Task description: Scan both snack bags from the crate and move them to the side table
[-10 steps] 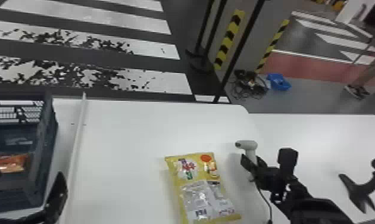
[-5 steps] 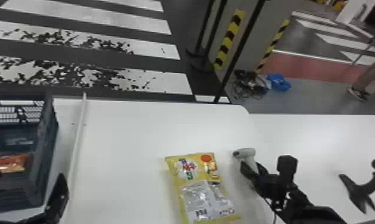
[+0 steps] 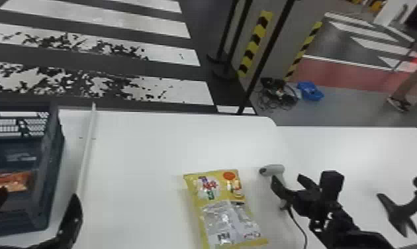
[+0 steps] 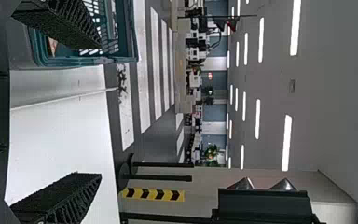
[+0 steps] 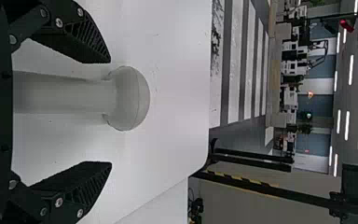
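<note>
Bright, diffuse light; white strip lamps (image 4: pixel 286 142) glowing on grey ceiling (image 4: pixel 335 93) in wrist views; pale sheen over bench (image 3: pixel 135 165), soft shadow beside snack bag (image 3: pixel 217 195); crate (image 3: pixel 54 159) interior dimmer, detail perhaps lost in shade

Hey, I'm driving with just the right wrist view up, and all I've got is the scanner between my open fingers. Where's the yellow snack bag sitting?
Observer: In the head view, the yellow snack bag lies on the white table, to the left of the scanner.

Operator: Okay. Is the left end effector gripping anything?

Observer: No, the left wrist view shows its fingers wide apart and gripping nothing.
</note>
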You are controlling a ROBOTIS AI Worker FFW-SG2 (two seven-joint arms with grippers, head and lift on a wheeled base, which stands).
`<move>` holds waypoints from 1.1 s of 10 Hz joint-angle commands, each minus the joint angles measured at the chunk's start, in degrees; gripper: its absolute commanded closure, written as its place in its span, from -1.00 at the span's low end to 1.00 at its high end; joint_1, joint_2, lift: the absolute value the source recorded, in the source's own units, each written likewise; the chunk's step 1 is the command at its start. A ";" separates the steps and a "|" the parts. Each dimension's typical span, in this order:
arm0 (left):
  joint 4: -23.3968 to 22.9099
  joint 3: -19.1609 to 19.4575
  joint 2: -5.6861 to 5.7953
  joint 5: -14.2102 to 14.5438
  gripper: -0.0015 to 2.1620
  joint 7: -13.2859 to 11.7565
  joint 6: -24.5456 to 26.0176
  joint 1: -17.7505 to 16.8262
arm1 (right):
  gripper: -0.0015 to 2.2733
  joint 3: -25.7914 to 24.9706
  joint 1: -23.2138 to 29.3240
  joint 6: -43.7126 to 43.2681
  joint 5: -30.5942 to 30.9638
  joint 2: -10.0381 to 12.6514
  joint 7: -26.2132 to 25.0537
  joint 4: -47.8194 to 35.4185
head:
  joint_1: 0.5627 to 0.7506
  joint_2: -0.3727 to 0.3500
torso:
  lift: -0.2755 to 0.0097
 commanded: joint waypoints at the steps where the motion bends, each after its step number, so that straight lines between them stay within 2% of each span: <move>1: 0.18 0.01 -0.05 0.02 -1.00 0.08 0.02 -0.33 | -1.00 -3.17 7.96 -1.08 -0.31 0.82 -2.38 -11.63 | 0.41 -0.94 | 0.26; 2: 0.27 0.01 -0.05 0.28 -1.00 0.08 0.19 -0.59 | -0.98 -5.28 12.88 -1.26 -0.22 2.40 -2.81 -19.36 | 0.41 -0.94 | 0.26; 4: 0.53 0.01 0.04 0.63 -1.00 -0.01 0.19 -1.03 | -0.96 -7.21 20.27 4.72 -0.75 6.44 -2.90 -31.84 | 0.41 -0.94 | 0.26; 6: 0.44 0.09 0.66 1.25 -1.00 -0.01 0.19 -1.12 | -0.95 -5.54 22.38 8.76 -0.83 9.87 -1.50 -36.33 | 0.41 -0.94 | 0.26; 9: 0.44 0.62 1.36 2.30 -1.00 -0.01 0.19 -1.56 | -0.93 -0.97 22.38 15.62 -0.75 11.37 0.26 -39.49 | 0.41 -0.84 | 0.26; 11: 0.62 0.62 1.53 2.83 -1.00 -0.10 0.19 -2.26 | -0.89 0.17 22.03 18.96 -1.01 11.45 1.93 -40.19 | 0.41 -0.66 | 0.26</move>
